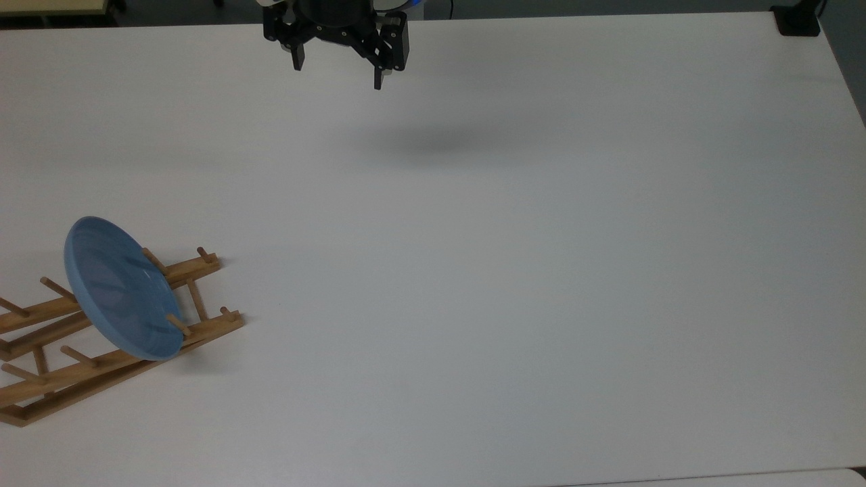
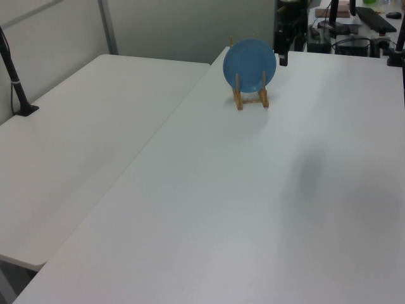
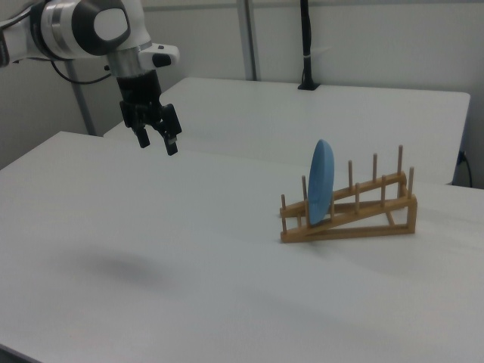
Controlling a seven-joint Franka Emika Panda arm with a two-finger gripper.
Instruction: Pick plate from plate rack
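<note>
Tool point(image 1: 337, 76): open, empty, above worktop point(image 1: 514, 270) | Plate point(image 1: 122, 287): upright in rack point(image 1: 101, 338), well apart from tool

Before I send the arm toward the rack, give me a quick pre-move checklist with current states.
1. Gripper open and empty: ok, fingers spread with nothing between them.
2. Plate seated in plate rack: ok, standing on edge between pegs near the rack's low end.
3. Path across the table from gripper to rack: ok, bare surface between them.
4. Gripper height: ok, it hangs well above the table in the right view.
5. Plate's upper rim free to grasp: ok, it stands above the pegs.
6. Rack fixed to the table: cannot tell.
</note>
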